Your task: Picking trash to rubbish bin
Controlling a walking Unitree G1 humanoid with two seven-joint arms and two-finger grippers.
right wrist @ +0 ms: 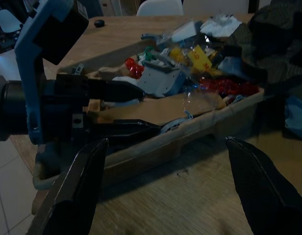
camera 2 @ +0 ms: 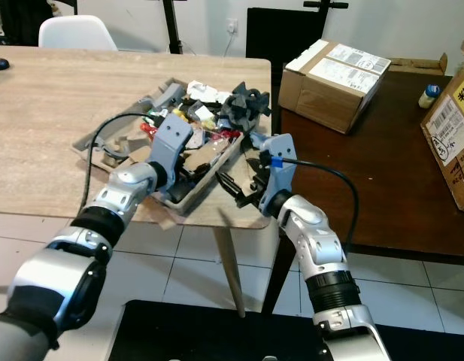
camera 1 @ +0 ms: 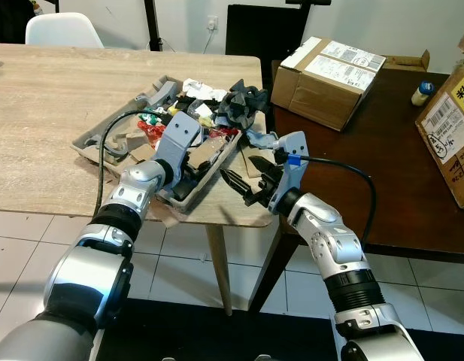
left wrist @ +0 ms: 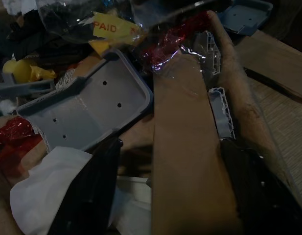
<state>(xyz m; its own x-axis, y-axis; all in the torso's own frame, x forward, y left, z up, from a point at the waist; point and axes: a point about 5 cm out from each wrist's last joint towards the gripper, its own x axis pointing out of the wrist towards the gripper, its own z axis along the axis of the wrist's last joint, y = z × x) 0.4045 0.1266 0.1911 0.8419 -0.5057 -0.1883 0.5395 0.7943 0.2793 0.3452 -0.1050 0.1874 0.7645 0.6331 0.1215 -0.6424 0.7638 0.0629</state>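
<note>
On the light wooden table (camera 1: 51, 120) in front of you sits a grey pulp tray (camera 1: 104, 131) heaped with trash (camera 1: 209, 113): crumpled black plastic, red cellophane, white paper scraps, a yellow label reading "PAID", small yellow and green bits, grey moulded plastic pieces and a flat strip of brown cardboard (left wrist: 187, 156). The heap lies at the table's near right corner, with the tray's long side running toward that edge. Your left gripper (camera 1: 188, 179) is down in the near end of the tray, its two black fingers (left wrist: 89, 196) spread apart on either side of the cardboard strip; you cannot tell from the wrist view whether they touch it. A grey perforated plastic piece (left wrist: 87, 110) lies just beside that strip, and white tissue (left wrist: 40, 191) sits under the nearer finger. Your right gripper (camera 1: 250, 188) hangs over the table corner, just outside the tray's side wall, fingers wide open and holding nothing, pointed toward the heap. A black cable (camera 1: 344, 169) loops from its wrist. To the right stands a dark brown table (camera 1: 352, 173) carrying a cardboard box (camera 1: 326, 79) with white labels, a second labelled box (camera 1: 450, 128) at the far right edge, and a small bottle (camera 1: 422, 92). A white chair (camera 1: 62, 30) stands behind the wooden table, and the floor is pale tile (camera 1: 186, 256).
</note>
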